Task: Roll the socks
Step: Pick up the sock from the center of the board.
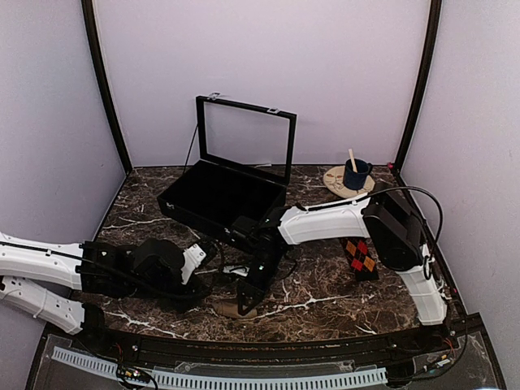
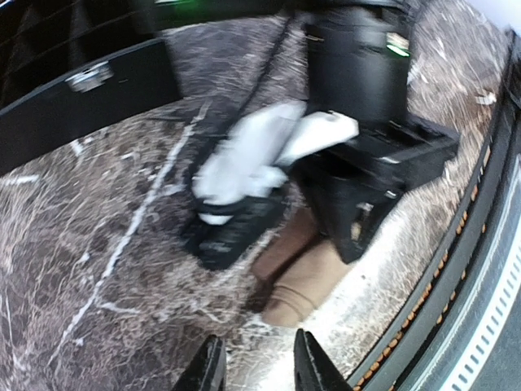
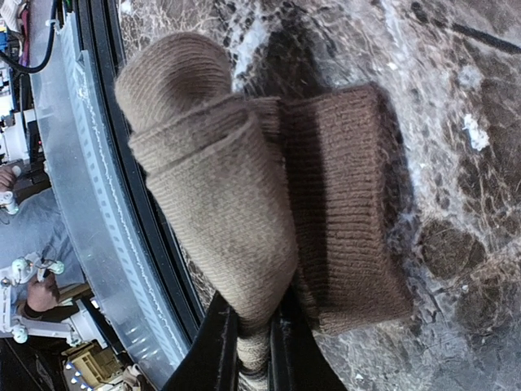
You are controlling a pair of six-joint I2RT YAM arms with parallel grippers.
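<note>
Marble table | right gripper pinches socks, wrist view only | left gripper agape, empty

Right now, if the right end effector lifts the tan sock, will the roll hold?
Probably not: the tan sock is soft ribbed knit, loosely folded, so it would likely sag and unwind. The right end effector pinches just one end, so the rest may dangle.
</note>
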